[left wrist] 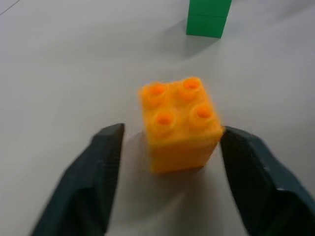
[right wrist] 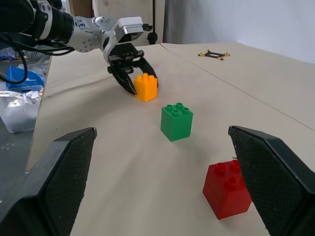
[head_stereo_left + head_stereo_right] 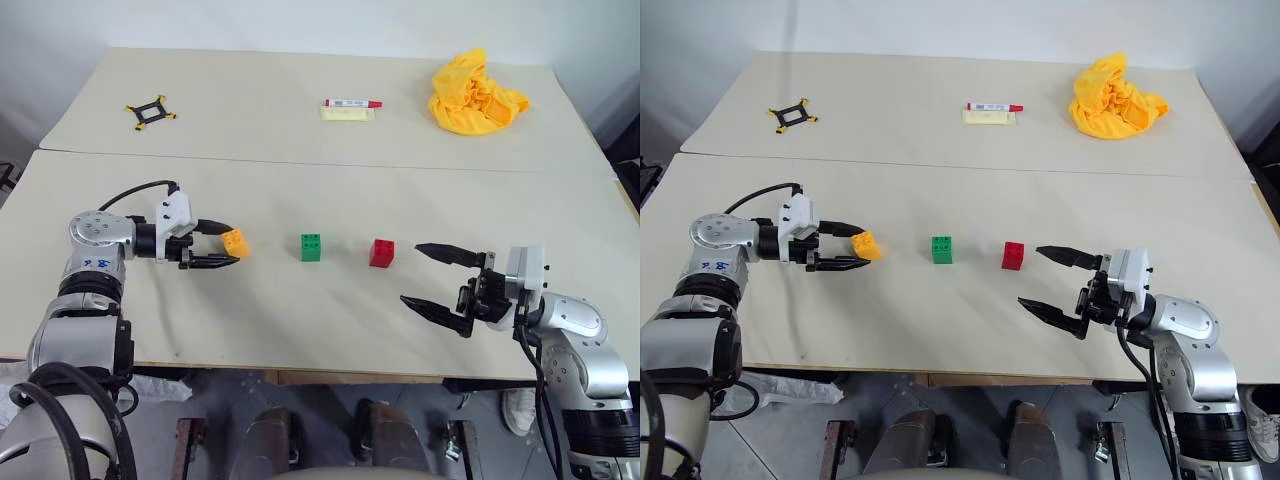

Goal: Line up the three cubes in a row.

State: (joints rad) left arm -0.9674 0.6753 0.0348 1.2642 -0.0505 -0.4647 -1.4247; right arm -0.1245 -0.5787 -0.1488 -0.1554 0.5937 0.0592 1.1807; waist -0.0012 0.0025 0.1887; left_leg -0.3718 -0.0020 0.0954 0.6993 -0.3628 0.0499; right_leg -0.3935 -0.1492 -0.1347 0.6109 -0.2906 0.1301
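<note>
From the head camera I see the three cubes in a row across the near worktop [image 3: 330,330]: the orange cube [image 3: 236,243] at 9 o'clock of the green cube [image 3: 311,247], the red cube [image 3: 381,252] at 3 o'clock of the green. My left end effector [image 3: 220,244] sits around the orange one with its fingers parted, one either side. My right end effector [image 3: 432,277] hangs released, well apart from the red cube at about 4 o'clock of it. On the far worktop lie a bracket [image 3: 151,113] at 10 o'clock, a marker [image 3: 352,103] on a note [image 3: 348,114] at 12, and a yellow cloth [image 3: 472,94] at 1 o'clock. Nothing stands between the cubes.

In the left wrist view, the orange cube stands upright between the fingers [image 1: 93,182], with a gap on one side; whether the other finger touches it I cannot tell. The green cube is cut off at the frame edge.

In the right wrist view, the wide fingers [image 2: 59,177] frame red, green and orange cubes receding toward the left end effector; the red cube is partly hidden by one finger.
</note>
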